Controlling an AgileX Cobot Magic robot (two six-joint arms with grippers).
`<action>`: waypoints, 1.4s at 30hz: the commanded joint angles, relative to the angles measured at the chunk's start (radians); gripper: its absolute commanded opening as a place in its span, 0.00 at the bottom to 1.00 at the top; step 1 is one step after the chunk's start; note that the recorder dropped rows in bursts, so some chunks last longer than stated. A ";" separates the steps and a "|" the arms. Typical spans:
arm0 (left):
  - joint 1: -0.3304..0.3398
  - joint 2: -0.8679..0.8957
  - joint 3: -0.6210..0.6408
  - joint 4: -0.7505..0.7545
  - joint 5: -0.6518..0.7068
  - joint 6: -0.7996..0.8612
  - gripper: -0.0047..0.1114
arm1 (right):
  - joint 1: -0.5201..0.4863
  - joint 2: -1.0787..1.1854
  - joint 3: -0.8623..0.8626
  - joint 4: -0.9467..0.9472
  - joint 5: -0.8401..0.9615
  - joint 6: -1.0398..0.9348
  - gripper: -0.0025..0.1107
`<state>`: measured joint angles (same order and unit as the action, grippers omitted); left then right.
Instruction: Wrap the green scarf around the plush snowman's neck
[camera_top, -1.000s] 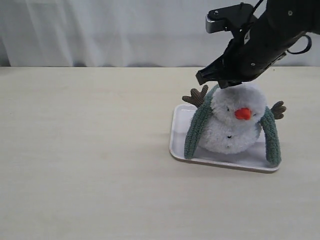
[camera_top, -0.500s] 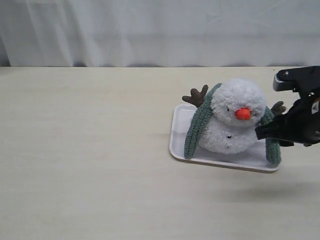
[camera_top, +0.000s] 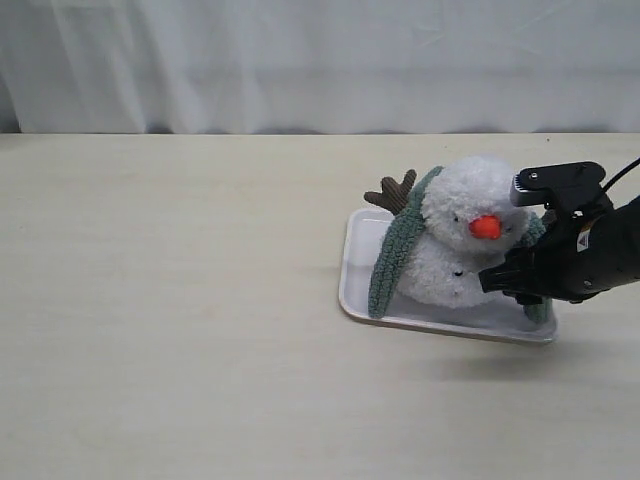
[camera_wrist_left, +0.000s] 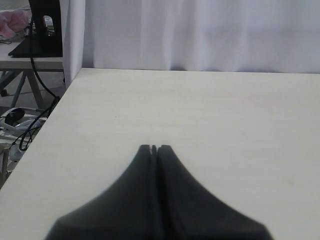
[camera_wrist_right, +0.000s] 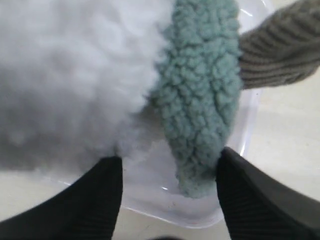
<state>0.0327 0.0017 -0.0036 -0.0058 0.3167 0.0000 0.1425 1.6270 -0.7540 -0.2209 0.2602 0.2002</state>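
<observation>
The plush snowman (camera_top: 462, 250) sits upright on a white tray (camera_top: 352, 285), orange nose facing front. The green scarf (camera_top: 395, 255) is draped behind its head, with one end hanging down each side of the body. My right gripper (camera_top: 505, 282) is low at the snowman's front right, covering most of the scarf's right end. In the right wrist view my right gripper (camera_wrist_right: 169, 162) is open, its fingers (camera_wrist_right: 107, 190) on either side of the scarf's rounded end (camera_wrist_right: 200, 100), beside the white body (camera_wrist_right: 70, 80). My left gripper (camera_wrist_left: 154, 148) is shut over bare table, holding nothing.
A brown twig arm (camera_top: 392, 190) sticks out behind the scarf on the left; the other twig arm (camera_wrist_right: 280, 50) lies just past the scarf end. The tray's rim (camera_wrist_right: 200, 220) runs under my right gripper. A white curtain (camera_top: 300, 60) backs the table.
My right arm left its spot above and behind the snowman's head, swung out right, then came in low to the scarf's right end. The snowman's head now stands uncovered.
</observation>
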 joint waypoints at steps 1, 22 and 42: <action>0.001 -0.002 0.004 -0.004 -0.009 0.000 0.04 | -0.010 0.005 0.005 -0.036 -0.035 -0.005 0.50; 0.001 -0.002 0.004 -0.004 -0.009 0.000 0.04 | -0.040 0.077 0.005 -0.131 -0.062 -0.005 0.43; 0.001 -0.002 0.004 -0.004 -0.009 0.000 0.04 | -0.036 -0.043 0.005 -0.085 0.048 -0.010 0.06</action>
<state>0.0327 0.0017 -0.0036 -0.0058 0.3167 0.0000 0.1071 1.6339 -0.7540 -0.3366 0.2805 0.2002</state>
